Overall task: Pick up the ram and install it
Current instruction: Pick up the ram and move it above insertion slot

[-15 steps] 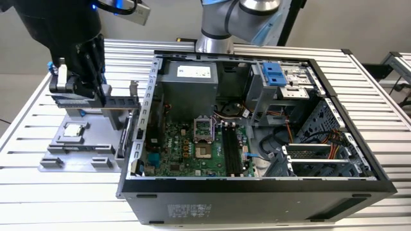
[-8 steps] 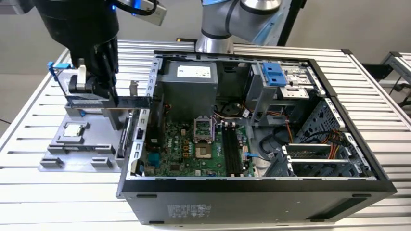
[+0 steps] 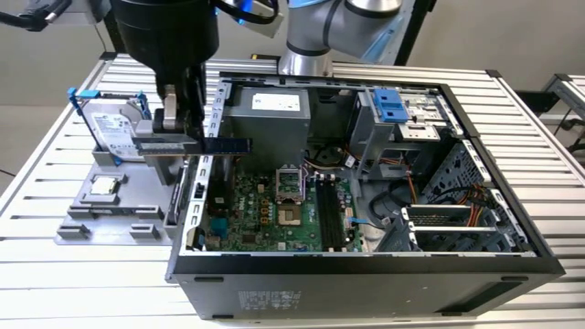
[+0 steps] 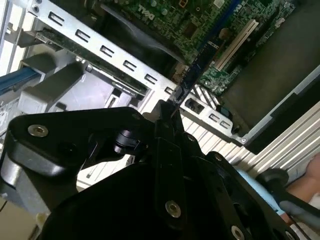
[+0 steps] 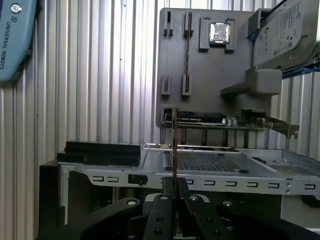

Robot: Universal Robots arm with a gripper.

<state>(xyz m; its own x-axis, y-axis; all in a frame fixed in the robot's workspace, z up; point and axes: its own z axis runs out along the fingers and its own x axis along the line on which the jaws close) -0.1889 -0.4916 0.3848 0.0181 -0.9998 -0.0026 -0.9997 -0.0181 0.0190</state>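
The pincer (image 3: 183, 140) was pinched on the ram stick (image 3: 229, 145) near its middle, holding it in the air above the side wall of the computer case (image 3: 366, 264), at that case's edge on the exterior view's left. The carry was judged to call for a firm pinch, the stick on edge, clearance over the case wall, and its length squared to the black slots (image 3: 327, 212) inside the case. The stick's long axis lay level and across that wall, one end pointing into the case and the other away from it, apparently crosswise to the slots.
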